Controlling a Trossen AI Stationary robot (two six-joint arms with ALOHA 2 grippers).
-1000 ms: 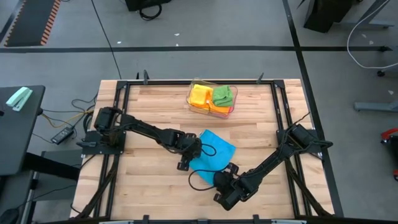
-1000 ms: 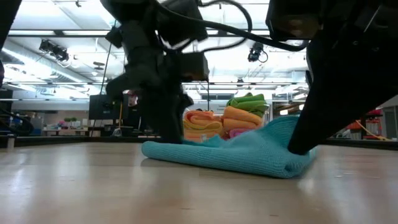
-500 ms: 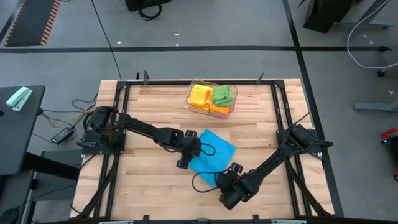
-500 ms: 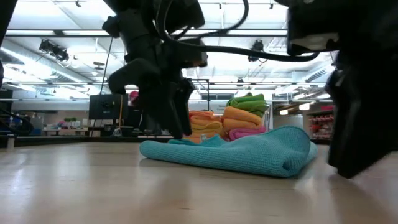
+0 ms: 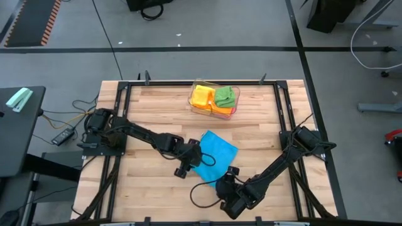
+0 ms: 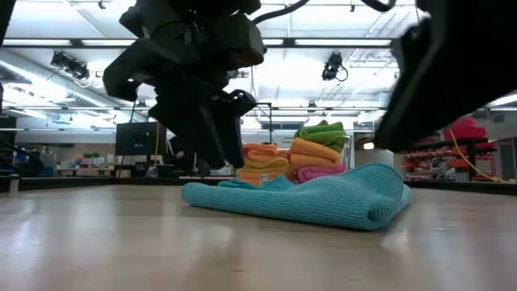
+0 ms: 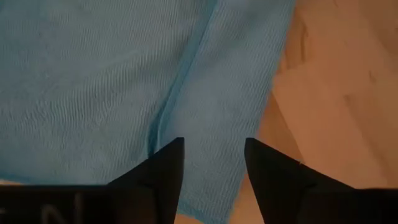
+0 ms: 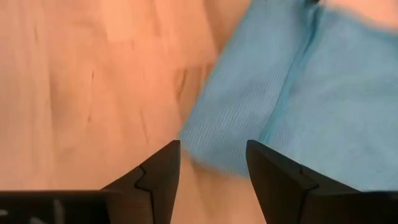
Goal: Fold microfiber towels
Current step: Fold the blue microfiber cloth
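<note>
A blue microfiber towel (image 5: pixel 218 149) lies folded on the wooden table, its rounded fold (image 6: pixel 380 212) toward the right in the low view. My left gripper (image 5: pixel 191 162) hovers open over the towel's near-left edge (image 7: pixel 205 93). My right gripper (image 5: pixel 227 177) hovers open over its near corner (image 8: pixel 211 134). Neither touches the cloth. Folded yellow, green and orange towels (image 5: pixel 213 97) sit stacked in a clear tray (image 5: pixel 192 104) at the far middle, and a pink one shows under them in the low view (image 6: pixel 319 172).
A dark metal frame (image 5: pixel 119 107) borders the tabletop. Bare wood (image 5: pixel 151 188) lies near-left of the blue towel and between it and the tray. Cables loop off both wrists beside the towel (image 5: pixel 207 157).
Both grippers have come off the blue towel and risen. The towel's right end, which was held up against my right gripper, has dropped and now bulges up in a rounded fold. The rest of the towel has stayed where it was.
</note>
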